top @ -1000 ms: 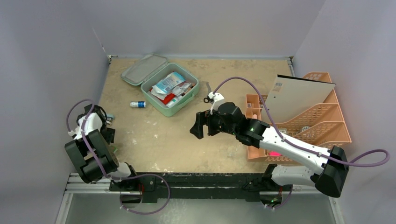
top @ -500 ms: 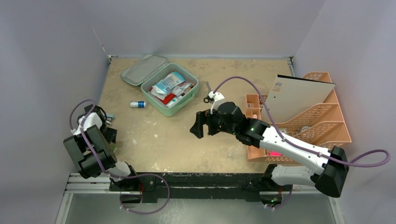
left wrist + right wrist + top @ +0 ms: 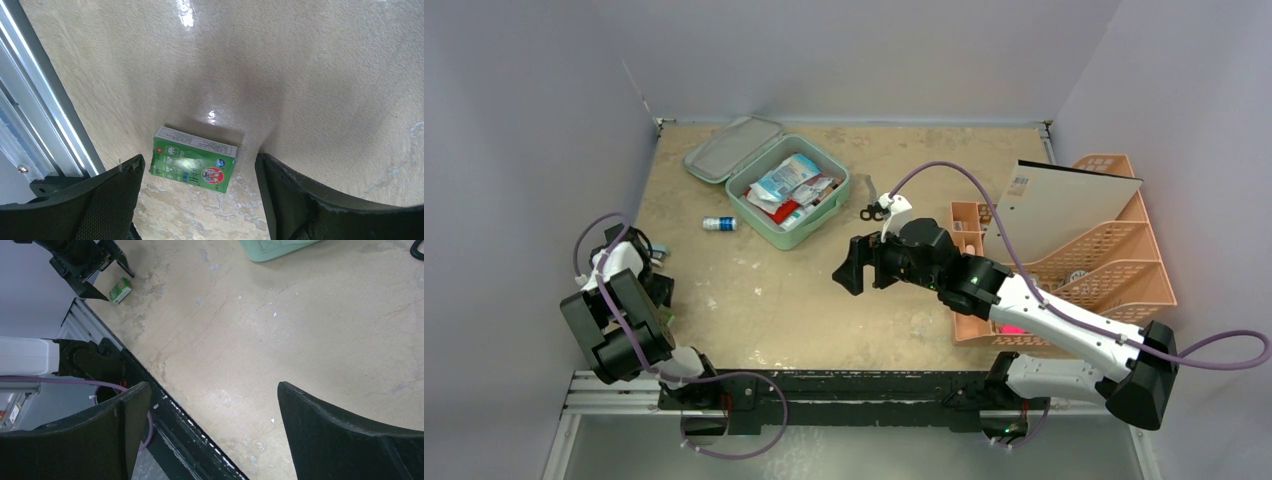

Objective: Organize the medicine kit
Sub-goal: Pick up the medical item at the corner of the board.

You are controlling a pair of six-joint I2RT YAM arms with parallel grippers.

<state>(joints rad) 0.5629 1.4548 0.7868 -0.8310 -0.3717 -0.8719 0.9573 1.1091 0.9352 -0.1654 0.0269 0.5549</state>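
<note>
At the far left, my left gripper [image 3: 199, 161] hangs over the near-left corner of the table [image 3: 904, 160]. Its fingers stand wide apart and clamp nothing. A small green box [image 3: 194, 166] lies flat on the table between them, nearer to the left finger; I cannot tell if that finger touches it. Further in lies a small white and blue bottle [image 3: 719, 224] on its side, just left of the medicine kit [image 3: 822, 222]. The kit sits at the far left part of the table, its lid [image 3: 732, 148] open and laid back, with packets [image 3: 789, 185] piled inside. To the right of it lies a small black thing with rings [image 3: 871, 212]. Then comes my right gripper [image 3: 212, 385], above the bare middle of the table, fingers also wide apart and holding nothing. At the right edge stands the peach rack [image 3: 1124, 260] with a pale board [image 3: 1064, 205] leaning in it.
</note>
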